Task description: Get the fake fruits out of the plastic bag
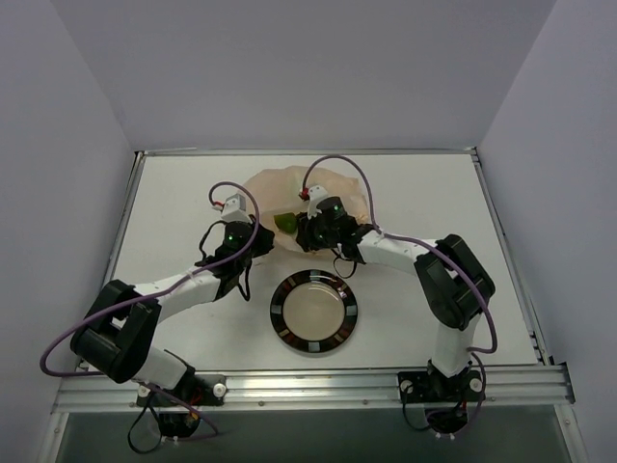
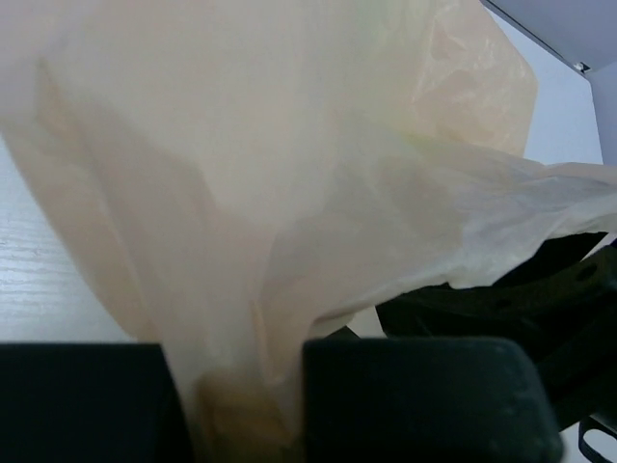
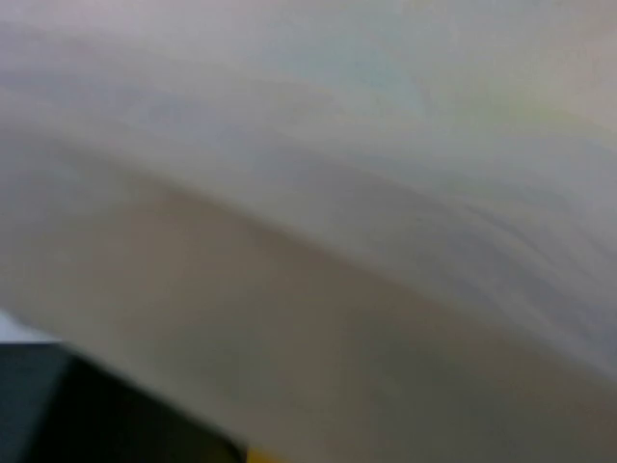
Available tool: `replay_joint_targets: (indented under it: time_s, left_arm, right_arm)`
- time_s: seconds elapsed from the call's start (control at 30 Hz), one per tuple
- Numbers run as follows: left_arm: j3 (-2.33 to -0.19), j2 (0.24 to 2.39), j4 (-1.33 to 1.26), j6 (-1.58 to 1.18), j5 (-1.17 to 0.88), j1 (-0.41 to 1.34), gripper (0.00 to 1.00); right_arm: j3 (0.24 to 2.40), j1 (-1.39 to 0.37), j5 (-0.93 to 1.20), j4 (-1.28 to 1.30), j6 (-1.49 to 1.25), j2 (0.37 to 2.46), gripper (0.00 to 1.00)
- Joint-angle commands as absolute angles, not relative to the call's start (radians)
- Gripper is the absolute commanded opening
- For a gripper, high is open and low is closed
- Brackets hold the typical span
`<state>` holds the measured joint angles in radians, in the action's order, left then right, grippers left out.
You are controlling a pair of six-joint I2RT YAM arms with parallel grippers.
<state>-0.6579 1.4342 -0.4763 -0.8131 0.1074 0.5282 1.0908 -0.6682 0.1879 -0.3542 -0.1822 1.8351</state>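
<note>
**Left gripper holds the bag while the right works at its mouth**

The left gripper (image 2: pixel 241 395) is pinching a fold of the plastic bag (image 2: pixel 289 193). The film rises ahead of it, probably to keep the bag steady and its mouth lifted. The right gripper (image 1: pixel 307 230) is pressed into the film, and its wrist view is mostly blur, but it is partly spread. One green fake fruit (image 1: pixel 286 224) shows just beside it inside the bag's mouth, on the film; the others are hidden.
</note>
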Motion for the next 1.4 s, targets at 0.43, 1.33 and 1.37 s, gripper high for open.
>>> replay_joint_targets:
  time_s: [0.43, 1.33, 1.37]
  left_arm:
    - [-0.687, 1.402, -0.471, -0.813, 0.149, 0.526, 0.03]
    - [-0.744, 1.397, -0.46, -0.781, 0.25, 0.518, 0.02]
    - [-0.749, 1.397, -0.459, -0.778, 0.259, 0.517, 0.02]
  right_arm:
    - [1.457, -0.673, 0.189, -0.45, -0.106, 2.098, 0.78]
    - [1.229, -0.683, 0.187, -0.462, -0.276, 1.824, 0.24]
    - [1.214, -0.683, 0.192, -0.457, -0.285, 1.81, 0.24]
